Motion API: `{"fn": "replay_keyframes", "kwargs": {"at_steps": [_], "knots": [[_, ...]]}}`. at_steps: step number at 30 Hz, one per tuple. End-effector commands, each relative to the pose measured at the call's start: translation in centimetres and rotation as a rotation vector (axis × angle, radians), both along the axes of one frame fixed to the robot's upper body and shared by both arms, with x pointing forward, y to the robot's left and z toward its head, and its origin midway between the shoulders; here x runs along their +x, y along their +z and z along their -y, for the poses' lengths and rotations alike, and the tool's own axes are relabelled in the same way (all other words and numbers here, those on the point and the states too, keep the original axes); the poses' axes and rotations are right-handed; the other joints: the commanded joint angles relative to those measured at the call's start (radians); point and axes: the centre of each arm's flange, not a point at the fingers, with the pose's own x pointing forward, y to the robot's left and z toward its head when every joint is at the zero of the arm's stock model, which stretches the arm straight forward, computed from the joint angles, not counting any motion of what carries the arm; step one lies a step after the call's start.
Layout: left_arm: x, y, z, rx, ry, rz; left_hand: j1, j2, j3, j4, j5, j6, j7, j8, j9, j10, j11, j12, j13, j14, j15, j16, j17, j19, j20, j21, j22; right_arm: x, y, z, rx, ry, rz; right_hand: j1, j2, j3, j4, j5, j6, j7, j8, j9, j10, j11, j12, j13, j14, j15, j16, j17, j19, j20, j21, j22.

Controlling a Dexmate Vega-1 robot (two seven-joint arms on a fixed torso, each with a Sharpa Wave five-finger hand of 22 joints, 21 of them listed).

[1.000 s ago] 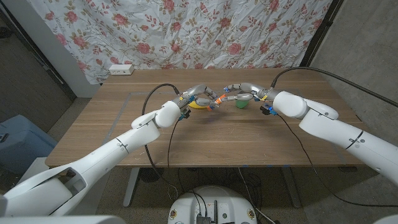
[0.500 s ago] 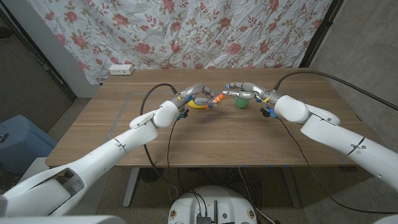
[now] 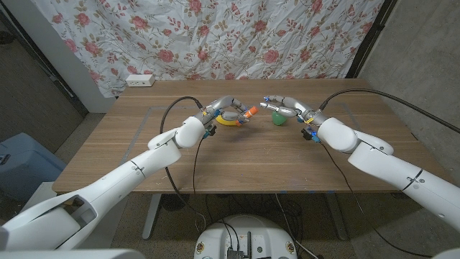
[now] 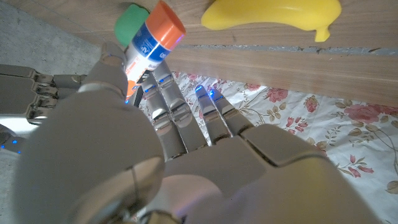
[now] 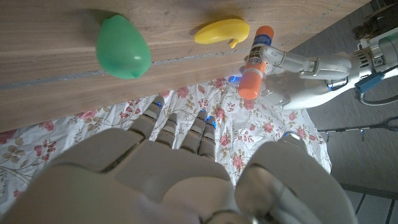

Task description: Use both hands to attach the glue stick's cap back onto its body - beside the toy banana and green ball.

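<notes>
Left hand grips the capped glue stick above the toy banana. Right hand hovers apart with fingers loosely spread, holding nothing, over the green ball.

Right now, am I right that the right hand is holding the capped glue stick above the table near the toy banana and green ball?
Not quite: the left hand holds the capped glue stick, as the head view shows. It is indeed above the table near the toy banana and green ball.
</notes>
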Motion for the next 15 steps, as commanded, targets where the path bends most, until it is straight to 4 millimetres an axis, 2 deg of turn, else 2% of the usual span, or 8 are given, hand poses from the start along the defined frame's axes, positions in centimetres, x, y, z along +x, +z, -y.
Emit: {"fn": "replay_keyframes", "kwargs": {"at_steps": [1, 15], "knots": [[0.1, 0.3, -0.8, -0.023, 0.000, 0.005, 0.052, 0.066, 0.001, 0.005, 0.004, 0.083, -0.002, 0.010, 0.012, 0.037, -0.036, 0.006, 0.003, 0.001, -0.152, 0.004, 0.001, 0.010, -0.079, -0.001, 0.003, -1.1, -1.5, -0.1, 0.049, -0.016, 0.093, -0.016, 0.009, -0.002, 0.012, -0.004, 0.009, 0.008, 0.003, 0.001, -0.008, 0.001, 0.002, 0.000, -0.007, 0.002, 0.007, 0.005, -0.007, 0.001, 0.005, 0.000], [0.1, 0.1, -0.7, -0.035, 0.001, -0.003, 0.053, 0.066, 0.001, 0.004, 0.004, 0.083, 0.000, 0.010, 0.012, 0.037, -0.036, 0.006, 0.003, 0.001, -0.153, 0.004, 0.001, 0.011, -0.078, -0.001, 0.003, -1.6, -3.3, -1.3, 0.074, -0.010, 0.152, -0.070, 0.045, -0.007, 0.042, -0.018, 0.036, 0.015, 0.012, 0.000, -0.011, 0.011, 0.009, -0.002, -0.011, 0.002, 0.013, 0.008, -0.005, -0.007, 0.011, 0.000]]}}
